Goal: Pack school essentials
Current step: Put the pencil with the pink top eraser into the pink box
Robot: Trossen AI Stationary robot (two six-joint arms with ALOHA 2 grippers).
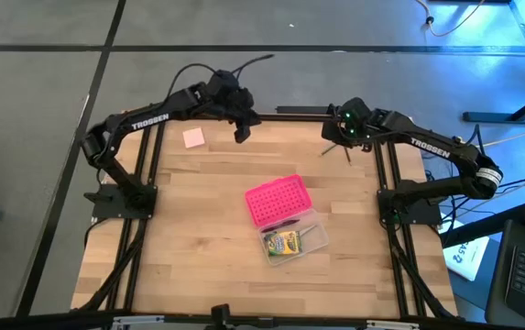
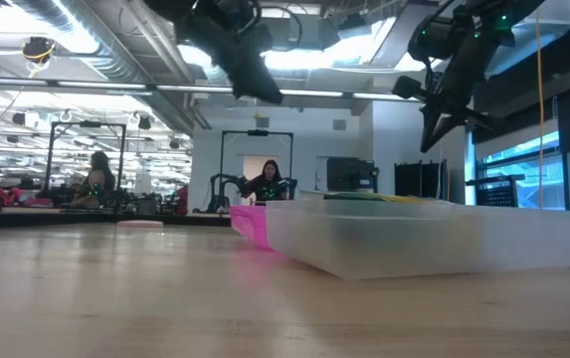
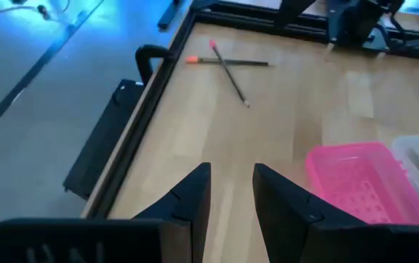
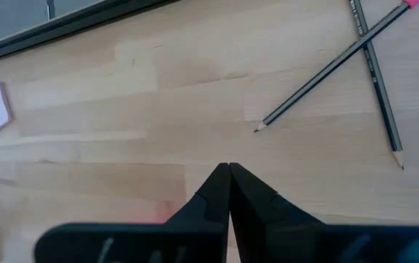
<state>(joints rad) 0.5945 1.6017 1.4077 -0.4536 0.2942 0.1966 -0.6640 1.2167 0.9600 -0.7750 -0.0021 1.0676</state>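
Two crossed pencils (image 4: 341,62) lie on the table near its far right corner, also seen in the left wrist view as crossed pencils (image 3: 229,64). A pink sticky-note pad (image 1: 193,137) lies at the far left. The green-yellow crayon box (image 1: 285,244) lies inside the clear case (image 1: 312,231), whose pink perforated lid (image 1: 277,202) stands open beside it. My left gripper (image 3: 232,175) hovers open above the far middle of the table with nothing between its fingers. My right gripper (image 4: 229,168) is shut, in the air just short of the pencils.
The case and lid (image 2: 434,234) take up the table's middle, toward the near side. Dark frame rails (image 1: 152,156) run along the left and right table edges. Bare wood lies between the sticky-note pad and the pencils. People sit in the room beyond the table.
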